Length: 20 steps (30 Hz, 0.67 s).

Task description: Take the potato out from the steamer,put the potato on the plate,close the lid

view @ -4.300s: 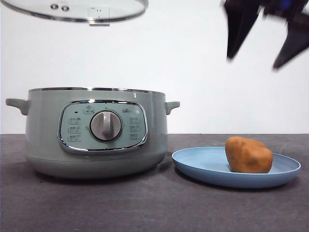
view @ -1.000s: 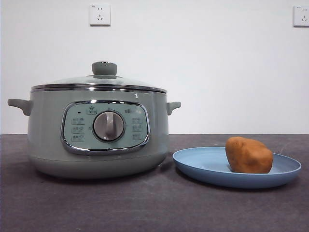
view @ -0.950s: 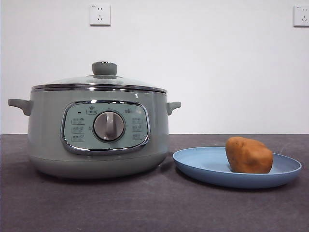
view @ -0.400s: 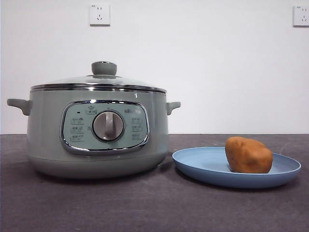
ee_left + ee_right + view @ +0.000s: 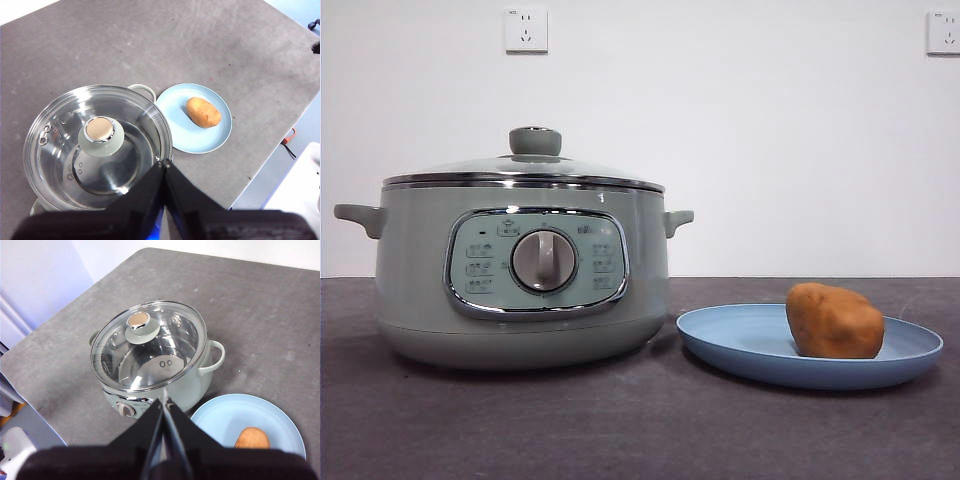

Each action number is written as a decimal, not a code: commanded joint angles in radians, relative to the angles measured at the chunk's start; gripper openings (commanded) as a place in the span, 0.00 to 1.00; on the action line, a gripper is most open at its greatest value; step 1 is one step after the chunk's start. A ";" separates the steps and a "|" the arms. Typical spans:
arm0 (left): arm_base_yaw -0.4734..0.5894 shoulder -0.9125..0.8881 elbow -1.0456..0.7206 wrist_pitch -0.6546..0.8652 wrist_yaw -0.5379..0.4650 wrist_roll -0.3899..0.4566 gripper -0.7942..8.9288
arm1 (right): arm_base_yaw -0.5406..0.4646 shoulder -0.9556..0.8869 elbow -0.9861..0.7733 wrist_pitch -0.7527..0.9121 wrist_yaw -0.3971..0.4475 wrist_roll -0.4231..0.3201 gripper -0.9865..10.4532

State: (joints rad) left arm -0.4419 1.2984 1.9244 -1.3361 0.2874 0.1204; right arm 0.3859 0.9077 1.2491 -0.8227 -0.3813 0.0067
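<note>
The pale green steamer (image 5: 520,280) stands at the left of the table with its glass lid (image 5: 525,168) seated on its rim, knob (image 5: 535,141) on top. The orange-brown potato (image 5: 834,321) lies on the blue plate (image 5: 740,345) to the steamer's right. Both arms are out of the front view. My left gripper (image 5: 164,163) is shut and empty, high above the lid (image 5: 97,145). My right gripper (image 5: 165,401) is shut and empty, high above the steamer (image 5: 150,352) and the plate (image 5: 220,420), with the potato (image 5: 252,438) beside it.
Two wall sockets (image 5: 526,30) sit on the white wall behind. The dark grey table (image 5: 640,430) runs across the front. The left wrist view shows the table's edge (image 5: 270,165) near the plate.
Four seconds ago the lid hung above the open steamer and a gripper showed at the top right. Over the last second the lid has stayed on the steamer; nothing else has moved.
</note>
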 commanded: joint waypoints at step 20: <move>0.092 -0.339 -0.456 0.516 0.165 0.022 0.08 | 0.000 -0.001 -0.001 0.002 0.003 -0.005 0.09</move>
State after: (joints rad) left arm -0.3660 0.9852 1.5681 -0.8780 0.4412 0.1555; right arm 0.3859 0.9077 1.2491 -0.8227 -0.3813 0.0067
